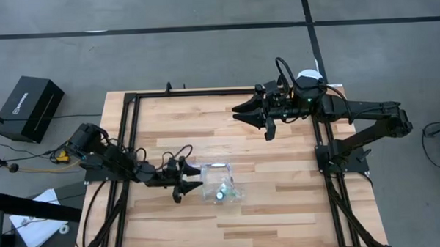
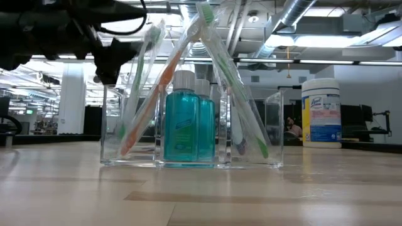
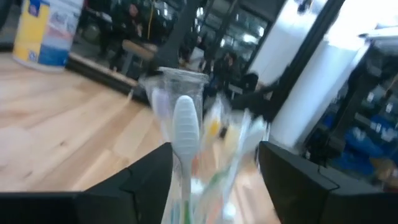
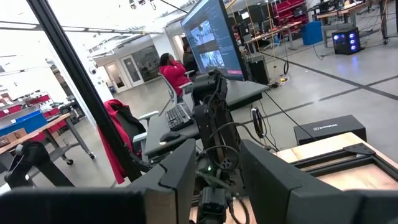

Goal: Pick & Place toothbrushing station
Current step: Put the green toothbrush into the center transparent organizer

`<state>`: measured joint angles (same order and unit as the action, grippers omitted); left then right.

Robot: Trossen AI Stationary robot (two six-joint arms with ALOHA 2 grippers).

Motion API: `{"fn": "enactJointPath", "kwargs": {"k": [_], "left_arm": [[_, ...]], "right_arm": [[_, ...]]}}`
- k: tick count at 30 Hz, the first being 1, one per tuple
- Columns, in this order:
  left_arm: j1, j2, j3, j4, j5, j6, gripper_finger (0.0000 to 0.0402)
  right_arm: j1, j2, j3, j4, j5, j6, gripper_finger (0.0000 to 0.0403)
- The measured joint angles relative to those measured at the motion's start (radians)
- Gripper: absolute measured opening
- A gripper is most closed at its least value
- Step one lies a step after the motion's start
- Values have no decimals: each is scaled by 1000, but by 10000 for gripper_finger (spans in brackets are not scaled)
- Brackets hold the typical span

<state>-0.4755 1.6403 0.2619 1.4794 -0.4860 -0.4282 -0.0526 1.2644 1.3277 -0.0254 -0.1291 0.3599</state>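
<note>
Clear container (image 2: 191,135) stocked: toothbrushes (image 2: 220,75), teal tubes (image 2: 188,119) inside. Left gripper (image 1: 187,177) fingers apart beside it; right gripper (image 1: 250,115) parted, idle. Station move seemingly pending.

At the centre of my low view stands a clear container (image 2: 188,135) holding teal bottles (image 2: 183,122) with white caps and pale toothbrushes (image 2: 147,94) accented orange and green. My worktop (image 2: 201,191) is light striped wood; at right, a white tub (image 2: 321,113) bears a blue-yellow label.

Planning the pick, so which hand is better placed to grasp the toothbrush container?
Left. The left hand is open right beside the clear container, its fingers either side of a toothbrush. The right hand hangs far back, facing away.
</note>
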Motion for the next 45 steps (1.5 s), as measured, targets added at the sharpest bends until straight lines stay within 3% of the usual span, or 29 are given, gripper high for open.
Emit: {"fn": "enactJointPath", "kwargs": {"k": [11, 17, 30, 45], "left_arm": [[0, -2, 0, -65, 69, -25, 224], [5, -2, 13, -291, 154, -152, 222], [32, -13, 13, -313, 135, -152, 221], [32, -15, -22, -328, 11, -159, 221]], "right_arm": [[0, 0, 0, -1, 0, 0, 118], [0, 0, 0, -1, 0, 0, 118], [8, 0, 0, 3, -1, 0, 118], [19, 0, 0, 3, -1, 0, 118]]}}
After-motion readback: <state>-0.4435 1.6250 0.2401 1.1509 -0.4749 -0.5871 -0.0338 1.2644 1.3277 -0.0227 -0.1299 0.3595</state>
